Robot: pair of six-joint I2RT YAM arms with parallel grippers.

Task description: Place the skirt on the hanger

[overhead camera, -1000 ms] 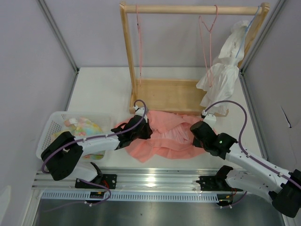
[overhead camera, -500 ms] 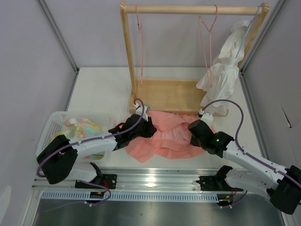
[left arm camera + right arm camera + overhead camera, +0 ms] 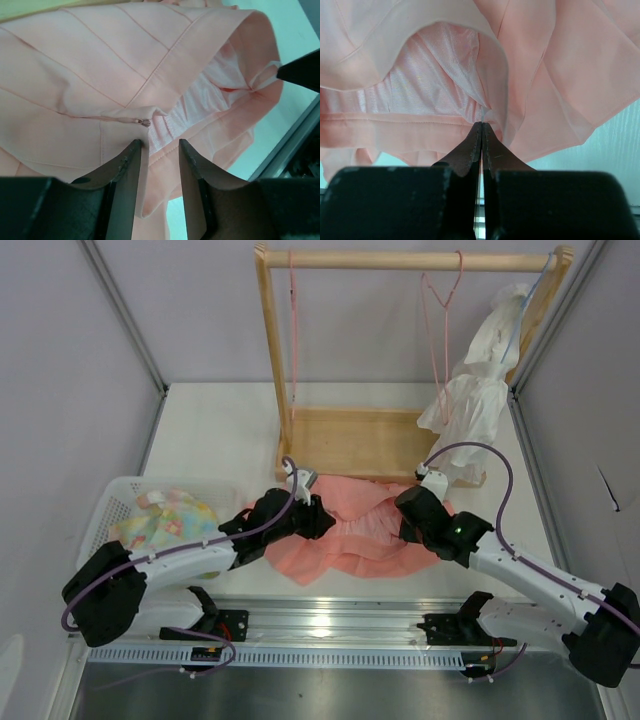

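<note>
The skirt (image 3: 350,530) lies just in front of the wooden rack (image 3: 350,440). The right gripper (image 3: 481,127) is pressed together, seemingly pinching its waistband (image 3: 395,122); the left gripper (image 3: 160,146), spread, straddles the zipper (image 3: 144,122) edge and should bite deep before lifting.

Salmon-pink pleated skirt (image 3: 350,530) ahead of your black right gripper (image 3: 481,125), paler glossy pink lining (image 3: 420,75), pink hanger (image 3: 293,330), white garment (image 3: 470,390), pastel multicoloured cloth (image 3: 170,515).
</note>
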